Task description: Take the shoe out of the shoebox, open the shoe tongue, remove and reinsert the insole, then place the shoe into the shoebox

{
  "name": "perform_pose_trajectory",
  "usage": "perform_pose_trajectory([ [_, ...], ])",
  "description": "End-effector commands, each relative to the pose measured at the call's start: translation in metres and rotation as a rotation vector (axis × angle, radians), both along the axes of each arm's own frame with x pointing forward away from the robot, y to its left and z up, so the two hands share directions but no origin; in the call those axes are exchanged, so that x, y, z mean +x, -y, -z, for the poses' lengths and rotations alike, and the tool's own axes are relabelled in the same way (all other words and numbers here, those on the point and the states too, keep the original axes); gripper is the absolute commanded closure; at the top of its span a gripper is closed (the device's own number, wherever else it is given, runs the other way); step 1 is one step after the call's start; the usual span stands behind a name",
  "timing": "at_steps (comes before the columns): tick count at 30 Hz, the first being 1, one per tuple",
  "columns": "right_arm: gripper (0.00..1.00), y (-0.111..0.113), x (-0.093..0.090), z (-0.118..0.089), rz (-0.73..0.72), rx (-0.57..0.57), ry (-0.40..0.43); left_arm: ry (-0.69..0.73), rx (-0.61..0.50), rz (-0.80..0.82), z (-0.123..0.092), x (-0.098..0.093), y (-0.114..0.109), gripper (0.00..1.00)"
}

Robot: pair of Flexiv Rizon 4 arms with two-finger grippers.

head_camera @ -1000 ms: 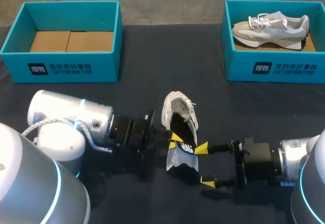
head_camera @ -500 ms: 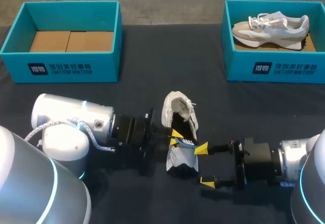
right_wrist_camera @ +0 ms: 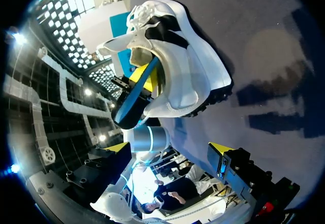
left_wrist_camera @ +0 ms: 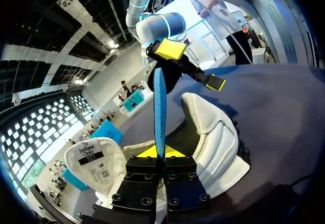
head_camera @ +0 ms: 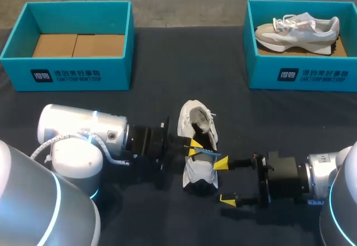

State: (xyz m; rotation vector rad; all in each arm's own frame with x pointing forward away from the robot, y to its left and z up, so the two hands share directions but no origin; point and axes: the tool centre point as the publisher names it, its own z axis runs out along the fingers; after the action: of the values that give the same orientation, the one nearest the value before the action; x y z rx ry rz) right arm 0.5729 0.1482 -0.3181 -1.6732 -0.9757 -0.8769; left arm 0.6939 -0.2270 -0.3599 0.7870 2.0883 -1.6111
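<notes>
A white shoe point(head_camera: 196, 172) lies on the dark table's middle, between my two grippers. My left gripper point(head_camera: 193, 150) is at the shoe's opening, shut on a thin blue insole point(head_camera: 207, 153). In the left wrist view the insole point(left_wrist_camera: 159, 102) stands edge-on, rising from my left gripper point(left_wrist_camera: 161, 152); the shoe point(left_wrist_camera: 216, 137) and its labelled tongue point(left_wrist_camera: 94, 163) lie to either side. My right gripper point(head_camera: 225, 182) stands open just right of the shoe, holding nothing. From the right wrist view the shoe point(right_wrist_camera: 188, 66) and insole point(right_wrist_camera: 133, 96) are ahead of the open right gripper point(right_wrist_camera: 170, 150).
A teal shoebox point(head_camera: 67, 76) with a cardboard floor stands at the back left. A second teal shoebox point(head_camera: 301, 77) at the back right holds another pale shoe point(head_camera: 298, 28). Bare dark table lies between the boxes and around the shoe.
My left arm has shifted slightly right and turned. The insole in its grip has gone from showing its dark face to standing edge-on. The right arm has not moved.
</notes>
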Motion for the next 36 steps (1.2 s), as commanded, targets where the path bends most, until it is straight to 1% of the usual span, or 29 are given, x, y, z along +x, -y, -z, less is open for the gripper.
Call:
perform_pose_trajectory([
  [1, 0.00, -0.001, -0.001, -0.001, 0.001, -0.003, -0.001, -0.003, -0.004, 0.005, 0.002, -0.001, 0.002, 1.00],
  [2, 0.00, -0.001, -0.001, -0.001, 0.001, -0.003, -0.001, -0.005, -0.006, 0.007, 0.001, -0.002, 0.002, 1.00],
  [3, 0.00, -0.001, -0.001, -0.001, 0.001, -0.003, -0.001, -0.005, -0.006, 0.010, 0.001, -0.003, 0.001, 0.85],
  [4, 0.00, -0.001, -0.001, -0.001, 0.001, -0.003, -0.001, -0.006, -0.006, 0.015, 0.000, -0.005, 0.001, 0.76],
  [5, 0.00, -0.001, -0.001, -0.001, 0.001, -0.003, -0.001, -0.005, -0.006, 0.018, -0.001, -0.007, 0.001, 0.70],
  [6, 0.00, -0.001, -0.001, -0.001, 0.001, -0.003, -0.001, -0.005, -0.007, 0.020, -0.002, -0.008, 0.000, 0.69],
  [8, 0.00, -0.001, -0.001, -0.001, 0.001, -0.003, -0.001, -0.004, -0.008, 0.022, -0.004, -0.009, 0.000, 0.70],
  [13, 0.00, -0.001, -0.001, -0.001, 0.001, -0.003, -0.001, 0.011, -0.022, 0.040, -0.014, -0.020, 0.000, 0.75],
  [14, 0.00, -0.001, -0.001, -0.001, 0.001, -0.003, -0.001, 0.011, -0.022, 0.040, -0.014, -0.020, 0.000, 0.75],
  [15, 0.00, -0.001, -0.001, -0.001, 0.001, -0.003, -0.001, 0.016, -0.022, 0.052, -0.016, -0.026, 0.001, 0.74],
  [18, 0.00, -0.001, -0.001, -0.001, 0.001, -0.003, -0.001, 0.018, -0.026, 0.064, -0.020, -0.032, 0.001, 0.74],
  [23, 0.00, -0.001, -0.001, -0.001, 0.001, -0.003, -0.001, 0.017, -0.025, 0.073, -0.023, -0.037, 0.000, 0.73],
  [25, 0.00, -0.001, -0.001, -0.001, 0.001, -0.003, -0.001, 0.017, -0.027, 0.072, -0.024, -0.038, -0.001, 0.74],
  [29, 0.00, -0.001, -0.001, -0.001, 0.001, -0.003, -0.001, 0.018, -0.026, 0.068, -0.026, -0.037, -0.002, 0.83],
  [30, 0.00, -0.001, -0.001, -0.001, 0.001, -0.003, -0.001, 0.018, -0.024, 0.066, -0.026, -0.037, -0.002, 0.98],
  [31, 0.00, -0.001, -0.001, -0.001, 0.001, -0.003, -0.001, 0.017, -0.024, 0.066, -0.026, -0.037, -0.002, 1.00],
  [36, 0.00, -0.001, -0.001, -0.001, 0.001, -0.003, -0.001, 0.013, -0.021, 0.071, -0.021, -0.038, -0.001, 1.00],
])
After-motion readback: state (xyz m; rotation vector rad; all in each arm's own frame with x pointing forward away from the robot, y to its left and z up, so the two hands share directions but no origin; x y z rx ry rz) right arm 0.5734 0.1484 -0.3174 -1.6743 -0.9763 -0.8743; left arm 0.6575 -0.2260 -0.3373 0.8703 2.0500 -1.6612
